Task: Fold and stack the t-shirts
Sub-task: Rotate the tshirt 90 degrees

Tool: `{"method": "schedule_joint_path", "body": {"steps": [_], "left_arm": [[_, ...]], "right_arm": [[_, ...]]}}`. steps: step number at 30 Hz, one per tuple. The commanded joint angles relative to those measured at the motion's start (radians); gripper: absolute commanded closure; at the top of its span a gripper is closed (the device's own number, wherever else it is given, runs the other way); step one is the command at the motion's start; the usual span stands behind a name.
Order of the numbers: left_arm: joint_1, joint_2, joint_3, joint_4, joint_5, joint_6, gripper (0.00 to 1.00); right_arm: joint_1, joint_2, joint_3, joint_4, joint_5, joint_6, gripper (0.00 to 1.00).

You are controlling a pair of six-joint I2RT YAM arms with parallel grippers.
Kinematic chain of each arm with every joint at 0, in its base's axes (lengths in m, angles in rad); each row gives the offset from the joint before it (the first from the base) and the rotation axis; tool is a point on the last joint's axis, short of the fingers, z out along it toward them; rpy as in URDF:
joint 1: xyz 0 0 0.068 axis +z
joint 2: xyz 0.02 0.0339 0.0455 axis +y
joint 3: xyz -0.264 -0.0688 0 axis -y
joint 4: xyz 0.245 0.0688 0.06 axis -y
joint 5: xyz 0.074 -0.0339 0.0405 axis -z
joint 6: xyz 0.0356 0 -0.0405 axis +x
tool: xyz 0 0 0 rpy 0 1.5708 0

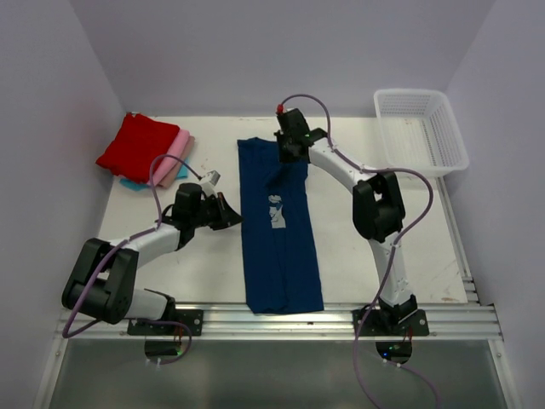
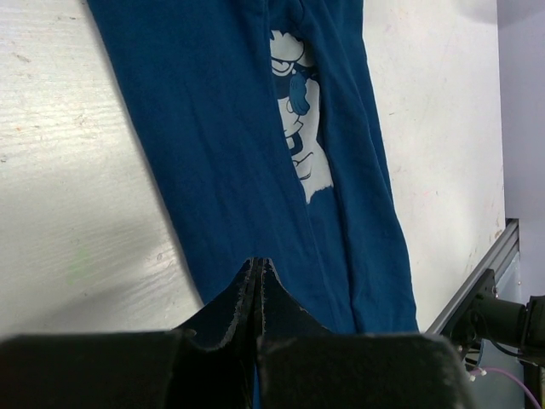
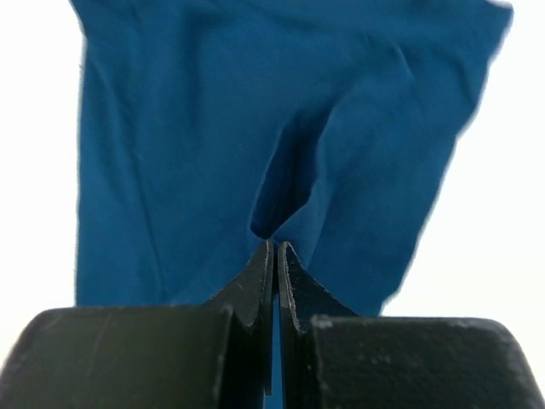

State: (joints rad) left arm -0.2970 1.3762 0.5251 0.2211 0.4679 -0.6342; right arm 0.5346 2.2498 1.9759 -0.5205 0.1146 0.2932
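left gripper point(image 2: 258, 266): pressed together, we see it at the left edge of the navy shirt point(image 1: 281, 256)
right gripper point(image 3: 274, 247): pinching that shirt's far end
red shirt point(image 1: 139, 146): far left

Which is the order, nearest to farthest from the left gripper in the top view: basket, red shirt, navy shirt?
From the left gripper:
1. navy shirt, mid-table, its left edge right at the jaws.
2. red shirt, far left corner.
3. basket, far right corner.
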Motion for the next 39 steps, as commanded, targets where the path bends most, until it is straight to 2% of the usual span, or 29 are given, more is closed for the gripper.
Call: {"method": "schedule_joint_path", "body": {"steps": [1,5,11,12,13,15,16,19,25,28,30,33,34,36,37,39], "left_arm": [[-0.007,0.006,0.013,0.038,0.009,0.018,1.00],[-0.005,0.015,0.015,0.043,0.017,0.019,1.00],[-0.005,0.026,0.015,0.047,0.021,0.019,1.00],[-0.005,0.026,0.015,0.047,0.021,0.019,1.00],[-0.005,0.026,0.016,0.047,0.021,0.019,1.00],[-0.005,0.029,0.016,0.049,0.021,0.019,1.00],[-0.007,0.030,0.016,0.049,0.021,0.019,1.00],[-0.005,0.029,0.018,0.049,0.021,0.019,1.00],[-0.005,0.020,0.071,0.055,0.038,0.037,1.00],[-0.004,0.062,0.180,0.046,0.008,0.073,1.00],[0.012,0.108,0.300,0.053,0.020,0.088,0.98],[0.033,0.246,0.484,0.051,0.015,0.094,0.88],[0.044,0.336,0.601,0.029,-0.018,0.108,0.85],[0.045,0.436,0.729,-0.058,-0.052,0.131,0.83],[0.045,0.537,0.792,-0.086,-0.066,0.143,0.81],[0.045,0.641,0.976,-0.178,-0.113,0.163,0.79]], "right_arm": [[0.019,-0.119,-0.100,-0.052,0.140,0.064,1.00],[0.037,-0.199,-0.250,-0.050,0.184,0.092,1.00],[0.050,-0.248,-0.360,-0.033,0.178,0.118,1.00],[0.051,-0.251,-0.367,-0.032,0.184,0.122,0.97],[0.053,-0.251,-0.370,-0.036,0.180,0.123,0.79],[0.057,-0.248,-0.374,-0.044,0.181,0.123,0.67],[0.059,-0.248,-0.376,-0.049,0.180,0.123,0.53],[0.065,-0.265,-0.403,-0.036,0.172,0.126,0.37],[0.073,-0.395,-0.465,-0.001,0.191,0.133,0.36],[0.071,-0.491,-0.498,-0.006,0.207,0.127,0.39],[0.073,-0.553,-0.553,0.005,0.208,0.123,0.42],[0.071,-0.669,-0.629,0.002,0.203,0.116,0.43],[0.073,-0.726,-0.647,-0.004,0.198,0.118,0.43],[0.074,-0.778,-0.716,-0.006,0.171,0.119,0.44],[0.079,-0.811,-0.742,-0.009,0.168,0.126,0.44],[0.087,-0.900,-0.822,-0.001,0.143,0.129,0.45]]}}
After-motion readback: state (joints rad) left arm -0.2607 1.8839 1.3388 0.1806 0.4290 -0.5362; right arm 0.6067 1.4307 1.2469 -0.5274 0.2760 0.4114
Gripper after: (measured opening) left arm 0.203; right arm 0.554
